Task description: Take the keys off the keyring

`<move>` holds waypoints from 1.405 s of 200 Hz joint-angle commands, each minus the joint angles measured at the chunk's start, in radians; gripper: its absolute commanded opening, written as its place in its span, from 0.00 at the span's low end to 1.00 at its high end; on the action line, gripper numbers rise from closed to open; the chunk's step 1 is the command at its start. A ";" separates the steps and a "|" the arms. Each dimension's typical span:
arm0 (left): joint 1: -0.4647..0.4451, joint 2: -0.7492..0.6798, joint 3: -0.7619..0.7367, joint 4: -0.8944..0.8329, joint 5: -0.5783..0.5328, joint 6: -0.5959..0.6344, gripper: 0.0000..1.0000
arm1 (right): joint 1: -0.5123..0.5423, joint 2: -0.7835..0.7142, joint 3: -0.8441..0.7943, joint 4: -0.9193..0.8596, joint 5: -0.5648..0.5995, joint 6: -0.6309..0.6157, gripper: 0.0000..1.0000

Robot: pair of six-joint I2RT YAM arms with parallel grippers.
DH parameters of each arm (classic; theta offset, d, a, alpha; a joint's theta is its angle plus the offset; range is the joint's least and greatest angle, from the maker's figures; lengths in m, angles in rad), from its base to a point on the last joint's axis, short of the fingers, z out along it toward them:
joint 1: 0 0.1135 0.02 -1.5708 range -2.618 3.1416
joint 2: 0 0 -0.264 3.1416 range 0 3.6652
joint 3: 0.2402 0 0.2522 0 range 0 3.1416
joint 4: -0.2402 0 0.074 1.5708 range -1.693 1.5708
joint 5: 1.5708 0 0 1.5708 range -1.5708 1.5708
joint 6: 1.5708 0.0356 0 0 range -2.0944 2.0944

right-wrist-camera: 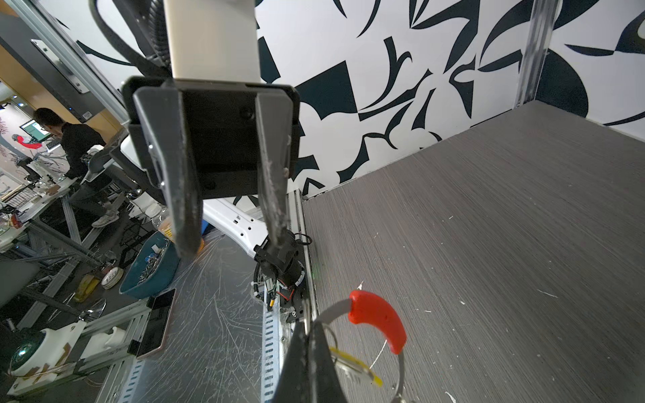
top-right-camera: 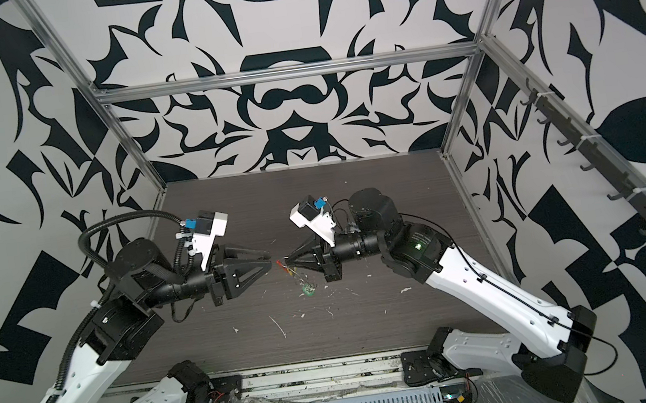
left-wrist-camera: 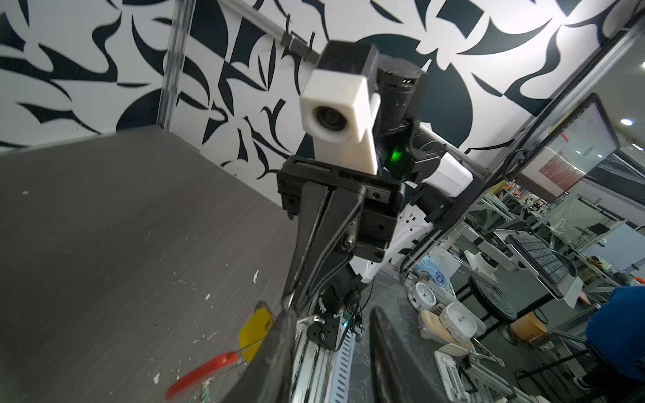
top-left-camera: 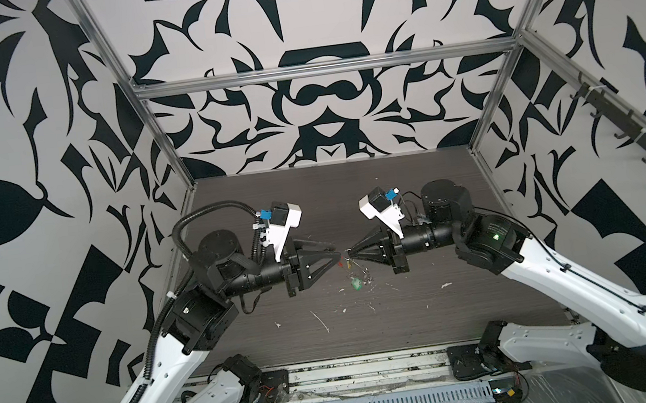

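Above the worktop's (top-left-camera: 436, 180) middle, the right gripper (top-left-camera: 350, 252) pinches the keyring (right-wrist-camera: 328, 308) by its grey hoop, beside the red segment (right-wrist-camera: 378, 319). Two tags hang from it: one yellow tag (left-wrist-camera: 256, 329) and, lower and blurred, one green tag (top-left-camera: 356, 285). Facing it, the left gripper (right-wrist-camera: 234, 244) stands empty with jaws apart, just beside the ring. White flecks (top-left-camera: 321, 322) dot the worktop.
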 commanded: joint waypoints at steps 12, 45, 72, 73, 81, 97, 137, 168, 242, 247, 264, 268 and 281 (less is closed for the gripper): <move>-0.002 0.051 0.057 -0.150 0.027 0.049 0.38 | -0.002 -0.002 0.047 0.029 -0.017 -0.017 0.00; -0.002 0.084 0.094 -0.204 0.043 0.071 0.33 | -0.002 0.002 0.047 0.029 -0.016 -0.014 0.00; -0.003 0.111 0.114 -0.247 0.047 0.085 0.28 | -0.002 0.002 0.045 0.032 -0.016 -0.012 0.00; -0.002 0.111 0.114 -0.247 0.047 0.085 0.28 | -0.003 0.002 0.045 0.032 -0.015 -0.013 0.00; -0.003 0.111 0.115 -0.246 0.049 0.086 0.27 | -0.002 0.002 0.045 0.034 -0.015 -0.013 0.00; -0.003 0.113 0.117 -0.246 0.049 0.089 0.26 | -0.003 0.005 0.044 0.035 -0.014 -0.013 0.00; -0.003 0.122 0.115 -0.246 0.045 0.101 0.20 | -0.003 0.008 0.048 0.042 -0.012 -0.010 0.00; -0.002 0.124 0.115 -0.244 0.035 0.106 0.19 | -0.003 0.016 0.048 0.041 -0.017 -0.007 0.00; -0.003 0.131 0.126 -0.237 0.033 0.117 0.12 | -0.002 0.023 0.050 0.035 -0.011 -0.003 0.00; -0.003 0.131 0.125 -0.237 0.033 0.117 0.11 | -0.002 0.023 0.050 0.035 -0.011 -0.003 0.00; -0.003 0.129 0.126 -0.237 0.028 0.120 0.07 | -0.002 0.023 0.049 0.036 -0.012 -0.001 0.00; -0.003 0.128 0.125 -0.236 0.025 0.121 0.07 | -0.002 0.023 0.048 0.037 -0.013 -0.001 0.00; -0.003 0.125 0.124 -0.232 0.023 0.123 0.06 | -0.002 0.023 0.048 0.040 -0.012 0.001 0.00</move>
